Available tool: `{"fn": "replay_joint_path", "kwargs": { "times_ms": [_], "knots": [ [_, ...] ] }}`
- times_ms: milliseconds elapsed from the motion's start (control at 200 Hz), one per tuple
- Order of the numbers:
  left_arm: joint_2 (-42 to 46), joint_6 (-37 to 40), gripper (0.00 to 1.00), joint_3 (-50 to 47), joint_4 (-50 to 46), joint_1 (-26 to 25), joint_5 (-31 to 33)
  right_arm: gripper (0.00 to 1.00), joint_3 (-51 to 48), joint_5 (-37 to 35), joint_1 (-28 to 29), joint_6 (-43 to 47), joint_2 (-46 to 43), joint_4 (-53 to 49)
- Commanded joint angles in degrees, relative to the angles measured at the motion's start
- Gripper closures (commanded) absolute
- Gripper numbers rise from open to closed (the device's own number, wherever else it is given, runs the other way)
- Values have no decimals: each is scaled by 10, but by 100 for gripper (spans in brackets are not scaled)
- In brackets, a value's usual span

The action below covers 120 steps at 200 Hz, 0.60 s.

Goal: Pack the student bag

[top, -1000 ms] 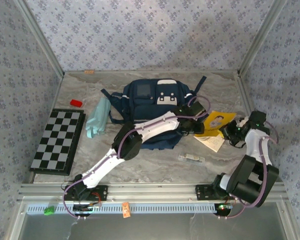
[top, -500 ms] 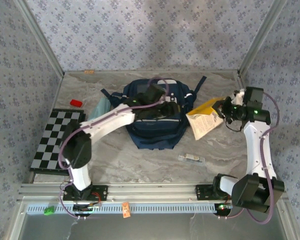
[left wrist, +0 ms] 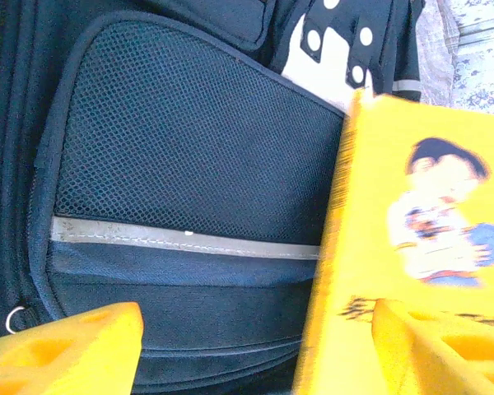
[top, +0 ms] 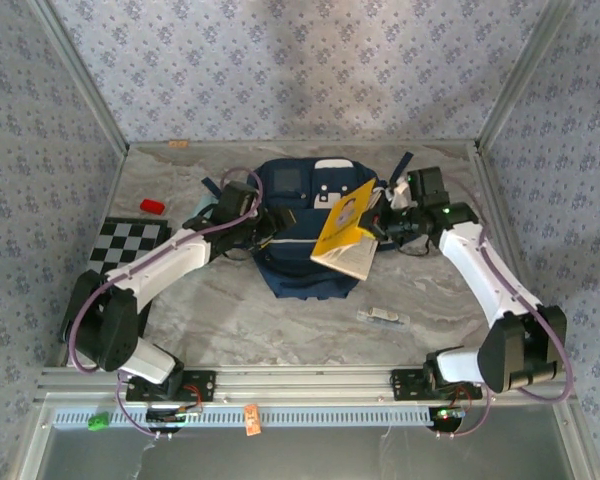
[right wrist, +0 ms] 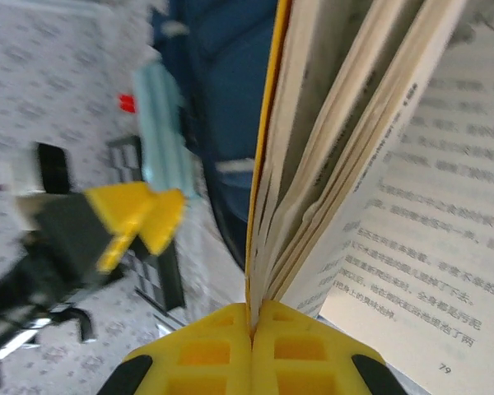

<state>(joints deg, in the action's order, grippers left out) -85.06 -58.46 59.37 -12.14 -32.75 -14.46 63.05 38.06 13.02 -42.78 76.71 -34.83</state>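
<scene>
Grips a yellow book (top: 345, 225) in the right end effector (right wrist: 251, 313) over the student bag (top: 290, 185); holds the left end effector (left wrist: 257, 325) open at its left side.

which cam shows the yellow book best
Top external: the whole yellow book shows, hanging over the student bag. Left wrist shows part of its cartoon cover; right wrist shows its fanned pages edge-on, pinched by the right gripper.

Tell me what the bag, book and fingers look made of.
The bag looks like matte fabric, with a mesh panel and pale strip. The book is paper: printed pages, a smooth yellow cover, perhaps card. The fingers look like moulded yellow plastic, with recesses.
</scene>
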Motion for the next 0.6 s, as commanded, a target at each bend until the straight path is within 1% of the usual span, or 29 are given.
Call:
{"fn": "replay_joint_path", "kwargs": {
  "times_ms": [0, 90, 200, 230, 270, 315, 335, 410, 480, 495, 570, 595],
  "knots": [
    [-14, -14, 29, -7, 33, -12, -18, 100, -36, -18, 0, 45, 1, -21],
    [-48, -17, 32, 6, 40, -28, -22, 99, -70, -22, -3, 51, 2, -10],
    [-87, -13, 37, 38, 39, -55, -18, 81, -95, -30, -14, 63, 5, -15],
    [-98, -11, 39, 49, 33, -62, -17, 74, -99, -35, -17, 62, 4, -15],
    [-113, -7, 40, 62, 26, -72, -16, 61, -102, -47, -24, 63, 2, -21],
    [-128, -2, 42, 75, 18, -80, -15, 49, -105, -61, -32, 62, -1, -29],
    [-134, -1, 43, 79, 14, -83, -13, 45, -108, -67, -36, 81, -2, -31],
    [-147, -1, 48, 83, 8, -88, -9, 32, -122, -76, -47, 86, 0, -19],
    [-153, -3, 52, 79, 8, -88, -5, 23, -136, -47, -48, 81, 17, 1],
    [-154, -3, 53, 79, 7, -89, -5, 22, -139, -37, -46, 80, 21, 18],
    [-157, -3, 58, 78, 7, -90, -7, 18, -154, -8, -37, 72, 42, 56],
    [-159, -4, 60, 78, 8, -91, -8, 18, -159, 1, -34, 55, 47, 73]
  ]
}}
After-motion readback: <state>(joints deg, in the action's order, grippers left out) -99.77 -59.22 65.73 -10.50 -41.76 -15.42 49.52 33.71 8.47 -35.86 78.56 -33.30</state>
